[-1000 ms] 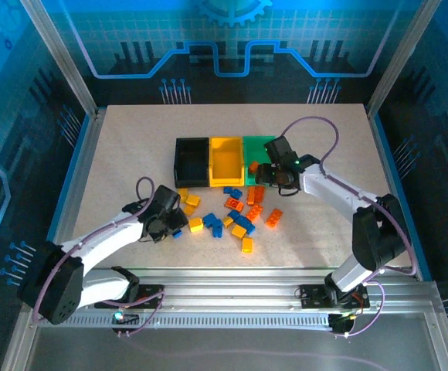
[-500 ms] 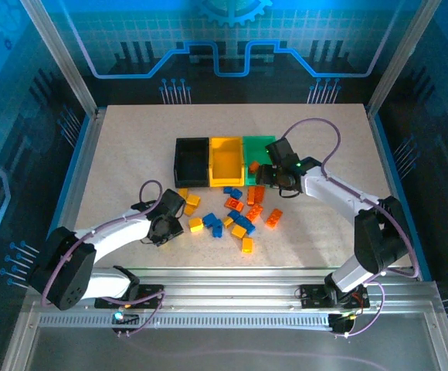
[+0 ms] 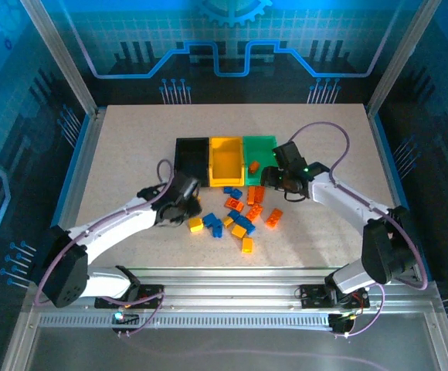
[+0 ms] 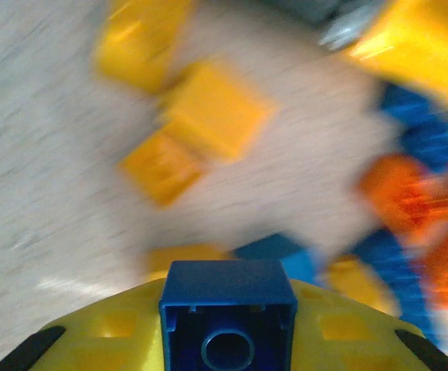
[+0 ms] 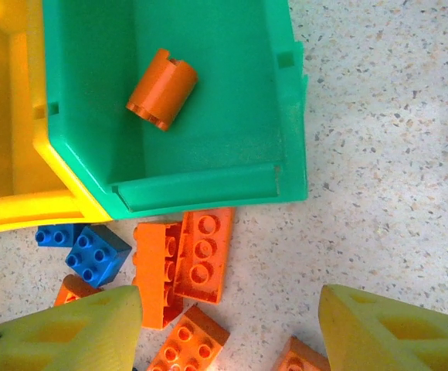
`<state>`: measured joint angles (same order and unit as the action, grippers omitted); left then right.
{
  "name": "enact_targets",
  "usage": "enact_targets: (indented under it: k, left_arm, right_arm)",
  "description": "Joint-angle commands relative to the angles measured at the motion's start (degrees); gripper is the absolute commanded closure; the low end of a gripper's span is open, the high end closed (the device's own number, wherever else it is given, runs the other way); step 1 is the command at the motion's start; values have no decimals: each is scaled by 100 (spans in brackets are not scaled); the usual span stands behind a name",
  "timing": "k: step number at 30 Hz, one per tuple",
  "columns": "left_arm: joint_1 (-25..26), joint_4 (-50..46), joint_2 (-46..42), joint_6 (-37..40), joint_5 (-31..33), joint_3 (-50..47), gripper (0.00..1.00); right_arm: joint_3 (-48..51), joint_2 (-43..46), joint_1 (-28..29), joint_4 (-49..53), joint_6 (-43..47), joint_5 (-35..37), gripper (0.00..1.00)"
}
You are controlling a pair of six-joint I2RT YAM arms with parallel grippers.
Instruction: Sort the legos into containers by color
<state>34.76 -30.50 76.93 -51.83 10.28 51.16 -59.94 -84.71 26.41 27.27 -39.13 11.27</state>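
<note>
Left jaws clamped on blue lego (image 4: 228, 297), right jaws apart beside green bin (image 5: 201, 188)

Robot lab cell: aluminium frame (image 3: 232, 297), blue printed panels (image 3: 232, 31).

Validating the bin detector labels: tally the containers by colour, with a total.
black bin: 1
yellow bin: 1
green bin: 1
Total: 3 bins, joined in one row.
</note>
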Motion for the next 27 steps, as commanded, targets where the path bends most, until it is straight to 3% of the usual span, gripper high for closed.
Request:
enact_targets:
  k: [1, 8, 16, 20, 24, 27]
  left_arm:
    - [71, 133, 671, 530, -27, 948, 74]
    - [49, -94, 2645, 1229, 437, 3373, 73]
    - [-197, -249, 3949, 1326, 636, 4636, 71]
    - [-220, -331, 4205, 1333, 508, 4958, 50]
    - [-194, -340, 4040, 1298, 402, 5010, 35]
    - [-123, -297, 3628, 1299, 353, 4795, 30]
  right_arm:
    - [167, 230, -75, -78, -147, -61, 36]
    - [412, 465, -180, 11, -151, -69, 36]
    - [442, 734, -202, 164, -127, -98, 36]
    - [422, 805, -211, 213, -108, -120, 35]
    - [391, 845, -240, 226, -121, -135, 34]
    - [397, 898, -271, 233, -138, -173, 34]
